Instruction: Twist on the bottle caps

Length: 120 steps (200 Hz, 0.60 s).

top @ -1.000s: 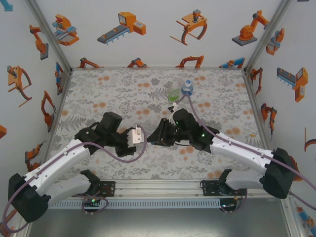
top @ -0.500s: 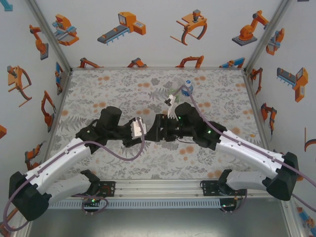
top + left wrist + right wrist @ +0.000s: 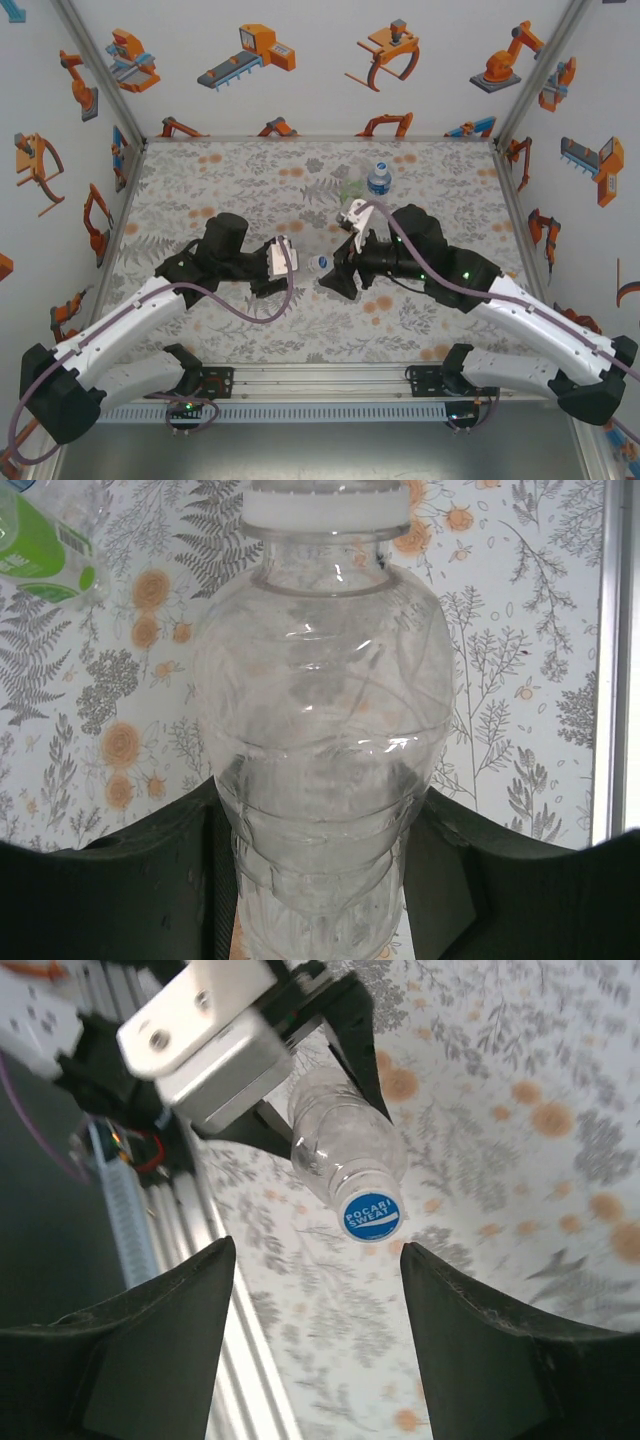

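Top edge cuts the cap of the colourless bottle; the green bottle is cropped at left

My table is covered edge to edge by a grey floral mat dotted with orange blossoms. Toward the far edge, right of centre, a blue-labelled bottle stands upright on the mat. A green bottle stands just beside it, on its left.

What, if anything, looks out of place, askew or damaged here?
Nothing looks spilled or damaged. The colourless bottle is held sideways in the left gripper, its blue-topped cap facing the open right gripper.
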{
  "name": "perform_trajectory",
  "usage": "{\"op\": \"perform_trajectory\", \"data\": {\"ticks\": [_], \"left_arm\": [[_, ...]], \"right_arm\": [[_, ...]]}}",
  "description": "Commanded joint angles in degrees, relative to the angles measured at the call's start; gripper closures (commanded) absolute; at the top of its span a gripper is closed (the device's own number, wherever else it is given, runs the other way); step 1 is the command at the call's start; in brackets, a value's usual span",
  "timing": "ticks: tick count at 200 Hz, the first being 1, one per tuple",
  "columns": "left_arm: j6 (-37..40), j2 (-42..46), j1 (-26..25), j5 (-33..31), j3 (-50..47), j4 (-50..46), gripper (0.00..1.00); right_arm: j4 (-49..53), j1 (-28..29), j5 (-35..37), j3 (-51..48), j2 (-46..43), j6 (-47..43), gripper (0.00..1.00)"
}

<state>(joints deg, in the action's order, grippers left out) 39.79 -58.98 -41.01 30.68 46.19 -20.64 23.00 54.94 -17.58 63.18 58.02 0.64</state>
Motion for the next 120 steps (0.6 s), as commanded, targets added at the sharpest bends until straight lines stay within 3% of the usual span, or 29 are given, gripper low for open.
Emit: {"op": "perform_trajectory", "data": {"ticks": [1, 19, 39, 120], "left_arm": [[1.8, -0.7, -0.2, 4.7, 2.6, -2.3, 1.00], [2.4, -1.4, -0.2, 6.8, 3.5, -4.1, 1.00], [3.2, -2.1, -0.3, 8.6, 4.2, -6.0, 1.00], [4.2, -3.2, -0.2, 9.9, 5.4, -8.4, 1.00]], "right_arm": [[2.0, 0.2, -6.7, 1.2, -0.1, -22.2, 0.39], [5.4, 0.2, -10.1, 2.4, 1.8, -33.0, 0.41], [7.7, 0.2, -10.7, 3.9, 4.4, -39.1, 0.44], [3.4, 0.2, -11.5, 2.7, 6.2, -40.8, 0.66]]}}
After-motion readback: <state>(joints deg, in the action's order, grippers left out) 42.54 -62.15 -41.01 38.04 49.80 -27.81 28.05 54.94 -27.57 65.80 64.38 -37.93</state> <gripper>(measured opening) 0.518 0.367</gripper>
